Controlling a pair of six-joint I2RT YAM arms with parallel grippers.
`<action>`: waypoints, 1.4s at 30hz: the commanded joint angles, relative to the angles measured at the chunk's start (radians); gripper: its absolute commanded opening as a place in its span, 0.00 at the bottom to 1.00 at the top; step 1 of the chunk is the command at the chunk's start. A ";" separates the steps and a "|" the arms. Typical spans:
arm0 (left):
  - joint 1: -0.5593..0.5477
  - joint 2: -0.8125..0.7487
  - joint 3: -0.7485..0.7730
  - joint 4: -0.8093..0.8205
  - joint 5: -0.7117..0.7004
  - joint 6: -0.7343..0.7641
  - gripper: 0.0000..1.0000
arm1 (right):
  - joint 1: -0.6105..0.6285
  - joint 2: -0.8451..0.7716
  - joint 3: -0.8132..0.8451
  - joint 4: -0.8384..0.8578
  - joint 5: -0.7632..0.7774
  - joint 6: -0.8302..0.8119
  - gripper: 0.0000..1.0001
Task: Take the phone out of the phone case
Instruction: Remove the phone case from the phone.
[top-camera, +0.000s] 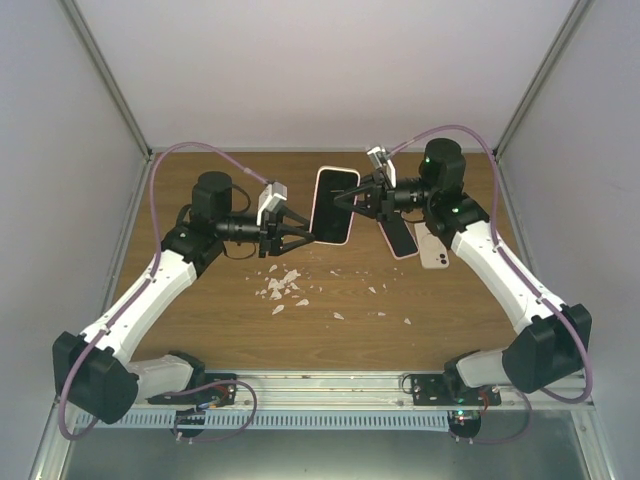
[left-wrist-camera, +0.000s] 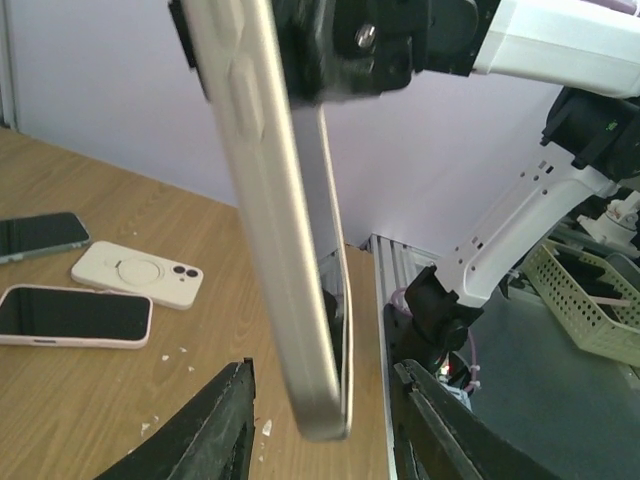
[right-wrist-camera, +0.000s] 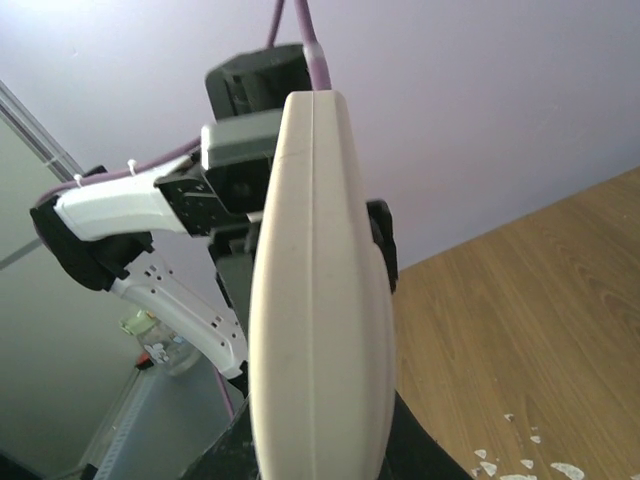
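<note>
The phone (top-camera: 335, 205), dark screen up in its cream phone case, hangs in the air between both arms. My right gripper (top-camera: 360, 197) is shut on its right edge; in the right wrist view the case's cream edge (right-wrist-camera: 318, 300) fills the middle, with my right gripper (right-wrist-camera: 320, 445) clamped on it. My left gripper (top-camera: 300, 236) is open at the phone's lower left corner. In the left wrist view the cased phone (left-wrist-camera: 270, 220) hangs between the spread fingers (left-wrist-camera: 215, 425) without touching them. A thin cream lip (left-wrist-camera: 347, 310) bows away from the body, leaving a dark gap.
On the wooden table under the right arm lie a dark phone (top-camera: 400, 238) and a cream case (top-camera: 432, 248). The left wrist view shows a phone (left-wrist-camera: 40, 235), a white case (left-wrist-camera: 137, 273) and a pink-cased phone (left-wrist-camera: 75, 315). White crumbs (top-camera: 283, 287) are scattered mid-table. A green basket (left-wrist-camera: 590, 295) stands off the table.
</note>
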 joint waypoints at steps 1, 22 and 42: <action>0.002 -0.020 -0.040 0.060 -0.014 -0.018 0.38 | -0.015 -0.013 0.000 0.148 -0.045 0.108 0.01; 0.038 -0.001 -0.066 0.116 -0.037 -0.077 0.16 | -0.018 -0.035 -0.058 0.302 -0.118 0.245 0.01; 0.071 0.025 -0.082 0.173 -0.012 -0.109 0.10 | -0.010 -0.056 -0.163 0.720 -0.223 0.635 0.00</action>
